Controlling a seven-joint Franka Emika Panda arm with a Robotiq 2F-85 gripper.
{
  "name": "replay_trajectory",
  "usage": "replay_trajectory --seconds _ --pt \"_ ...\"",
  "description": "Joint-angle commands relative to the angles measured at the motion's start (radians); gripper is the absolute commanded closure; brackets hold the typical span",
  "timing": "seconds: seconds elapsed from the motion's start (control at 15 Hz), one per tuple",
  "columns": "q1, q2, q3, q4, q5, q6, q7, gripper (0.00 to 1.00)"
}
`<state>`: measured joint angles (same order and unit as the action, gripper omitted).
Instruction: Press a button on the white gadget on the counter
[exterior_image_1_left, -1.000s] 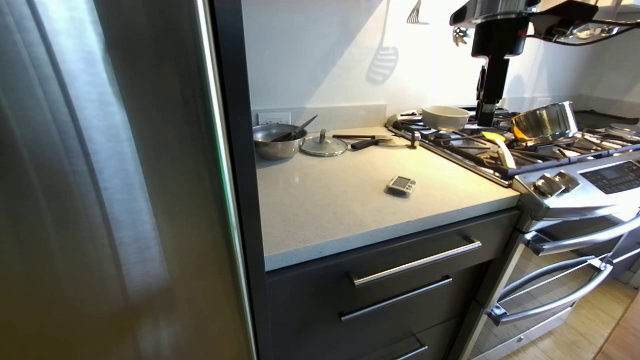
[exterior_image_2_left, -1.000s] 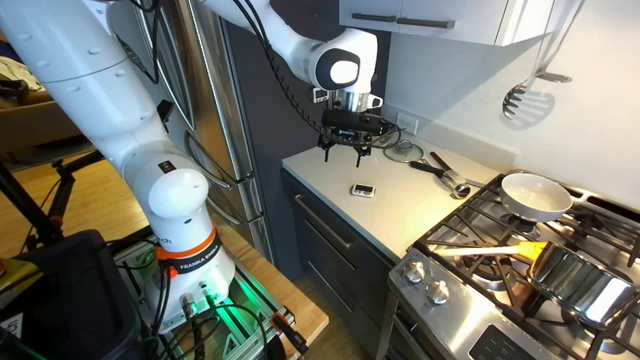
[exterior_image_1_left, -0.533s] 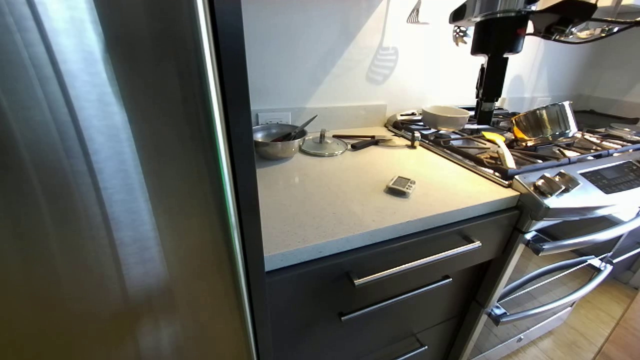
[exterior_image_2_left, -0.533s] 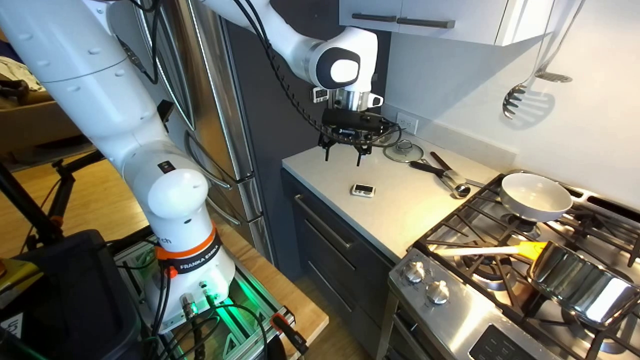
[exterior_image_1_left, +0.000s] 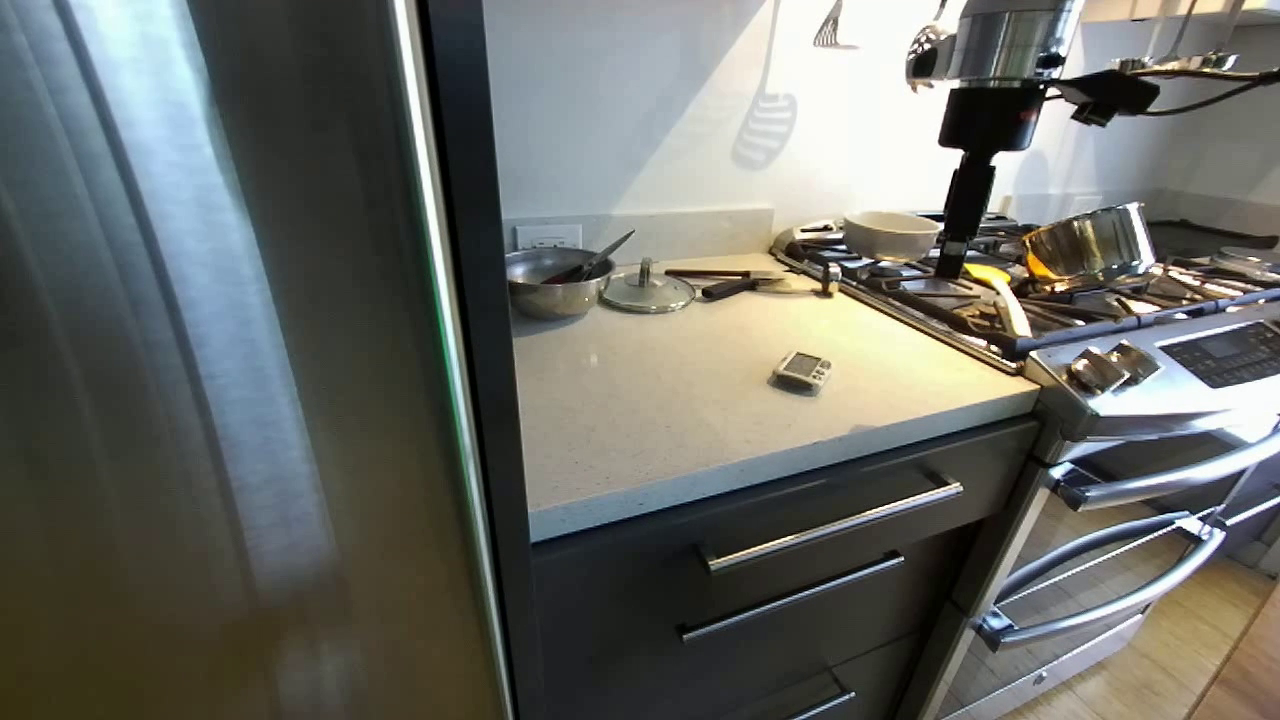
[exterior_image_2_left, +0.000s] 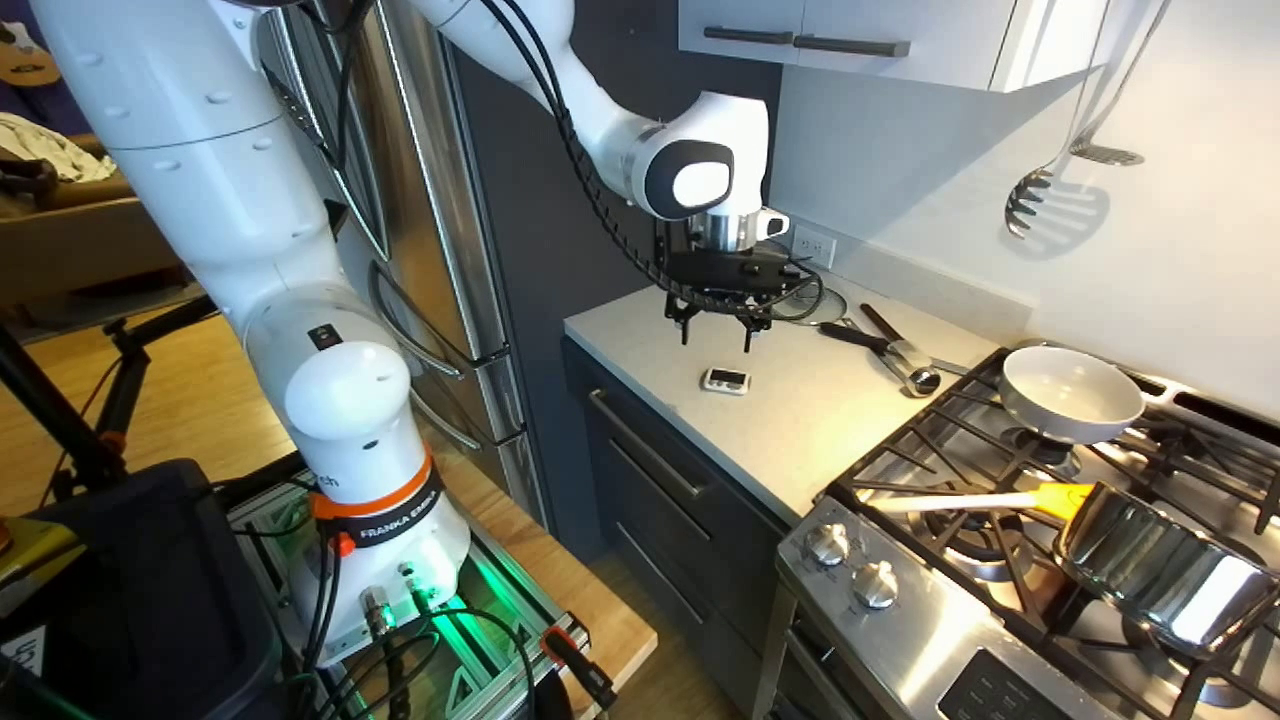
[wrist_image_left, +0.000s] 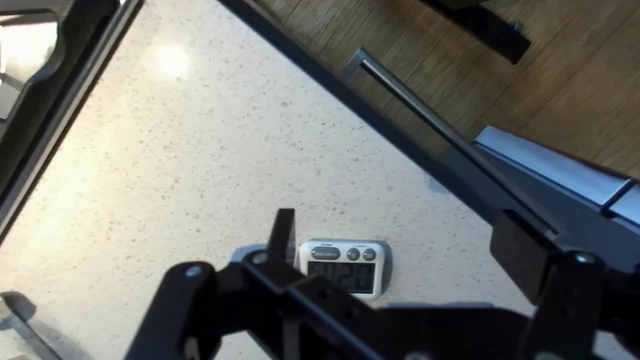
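The white gadget (exterior_image_1_left: 803, 371) lies flat on the light counter (exterior_image_1_left: 650, 430) and shows in both exterior views (exterior_image_2_left: 726, 381). In the wrist view the gadget (wrist_image_left: 345, 272) shows a dark display and a row of grey buttons along one edge; a finger linkage hides its lower left corner. My gripper (exterior_image_2_left: 716, 346) is open and empty, fingers pointing down, above the counter and apart from the gadget. In the wrist view the gripper (wrist_image_left: 395, 220) has its fingers wide apart, and the gadget appears beside the left finger.
A metal bowl (exterior_image_1_left: 540, 300), a glass lid (exterior_image_1_left: 648, 291) and dark-handled utensils (exterior_image_2_left: 855, 337) lie along the back of the counter. The stove (exterior_image_2_left: 960, 510) holds a white bowl (exterior_image_2_left: 1070, 395), a shiny pot (exterior_image_2_left: 1165, 565) and a yellow-tipped utensil (exterior_image_2_left: 1060, 500). A tall fridge (exterior_image_1_left: 250, 400) borders the counter.
Over the last half second the arm and open gripper have moved down toward the counter, and rightward in an exterior view. The gadget has not moved.
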<state>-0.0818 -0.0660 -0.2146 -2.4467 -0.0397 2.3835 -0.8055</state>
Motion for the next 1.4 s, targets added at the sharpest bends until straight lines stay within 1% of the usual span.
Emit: replay_trajectory --seconds 0.0,0.07,0.13,0.27,0.53,0.6,0.67,0.73,0.93,1.13,1.2,1.27,1.33 --pt "-0.030 0.062 0.012 -0.019 0.021 0.148 0.001 0.00" --pt "-0.033 0.074 0.016 -0.019 0.041 0.181 -0.009 0.00" --pt "-0.036 0.049 0.021 -0.009 0.010 0.123 0.001 0.00" --pt "-0.039 0.070 0.025 -0.012 0.019 0.159 0.002 0.00" --pt "-0.040 0.074 0.027 -0.012 0.022 0.164 0.002 0.00" --pt "-0.038 0.088 0.029 -0.016 -0.010 0.228 0.032 0.00" --pt "-0.034 0.098 0.035 -0.018 -0.028 0.251 0.040 0.00" --pt "-0.030 0.109 0.043 -0.018 -0.002 0.276 0.021 0.00" --pt "-0.030 0.146 0.071 -0.007 0.058 0.305 -0.001 0.00" --pt "-0.035 0.191 0.092 0.007 0.064 0.314 0.025 0.00" --pt "-0.038 0.208 0.097 0.013 0.062 0.317 0.032 0.06" --pt "-0.042 0.220 0.102 0.018 0.067 0.320 0.031 0.27" --pt "-0.045 0.233 0.106 0.023 0.060 0.327 0.039 0.30"
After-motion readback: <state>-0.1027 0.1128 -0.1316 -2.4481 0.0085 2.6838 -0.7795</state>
